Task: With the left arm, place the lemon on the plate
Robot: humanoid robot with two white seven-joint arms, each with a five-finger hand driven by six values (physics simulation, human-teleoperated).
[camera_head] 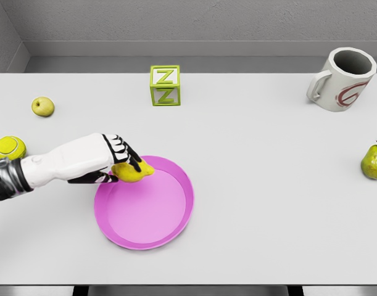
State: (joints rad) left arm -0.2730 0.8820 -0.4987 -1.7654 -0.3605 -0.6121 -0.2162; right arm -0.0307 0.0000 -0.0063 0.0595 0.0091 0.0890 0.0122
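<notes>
Left hand (114,161): enters from the lower left edge on a white arm with a dark wrist band; fingers curled around the lemon, gripping it from above and from the side.
Lemon (134,172): yellow, held in the left hand's fingers over the upper left rim of the plate; only its right and lower parts show past the fingers. Whether it touches the plate surface cannot be told.
Plate (151,216): round, pink, raised rim, lying flat on the table left of centre, toward the near edge; its inner surface carries nothing apart from the lemon at the rim.
Table (262,203): white, flat, fills most of the view.
Letter block (165,86): green and white cube marked Z, upright, at the far side, well apart from the plate.
Mug (342,80): white with a red mark, handle to the left, upright, at the far right corner.
Pear (374,161): green, upright, at the right edge.
Small apple (42,106): yellow-green, far left.
Tennis ball (9,148): yellow, at the left edge, just beside the left forearm.
</notes>
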